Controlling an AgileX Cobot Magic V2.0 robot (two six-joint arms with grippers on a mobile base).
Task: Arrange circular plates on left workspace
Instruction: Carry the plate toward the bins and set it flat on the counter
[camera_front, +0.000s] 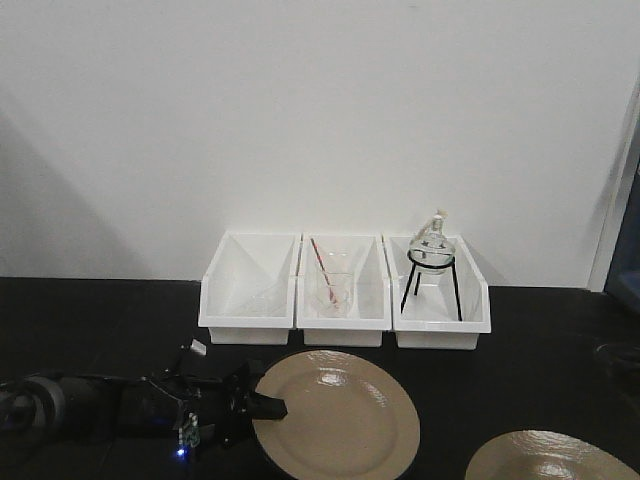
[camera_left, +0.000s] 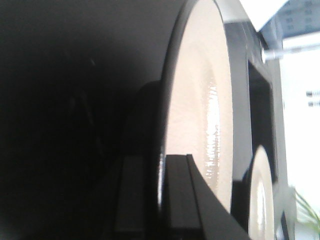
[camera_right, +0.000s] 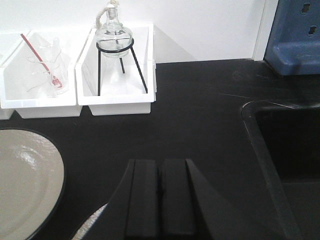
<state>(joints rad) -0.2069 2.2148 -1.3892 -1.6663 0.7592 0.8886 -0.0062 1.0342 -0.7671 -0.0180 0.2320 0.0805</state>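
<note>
Exterior front-facing: left claw (camera_front: 268, 407) astride plate (camera_front: 345, 415) rim

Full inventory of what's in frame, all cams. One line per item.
circular plates: 2, tan with dark rims, one before the middle bin, the other at front right
white bins: 3, white, row against the wall
beaker: 1, clear, middle bin, red rod inside
flask: 1, clear, on black tripod, right bin
countertop: 1, black
sink: 1, black, recessed, right
blue object: 1, behind sink
left gripper: black, clamped on central plate's left rim
right gripper: black, shut, empty
</note>
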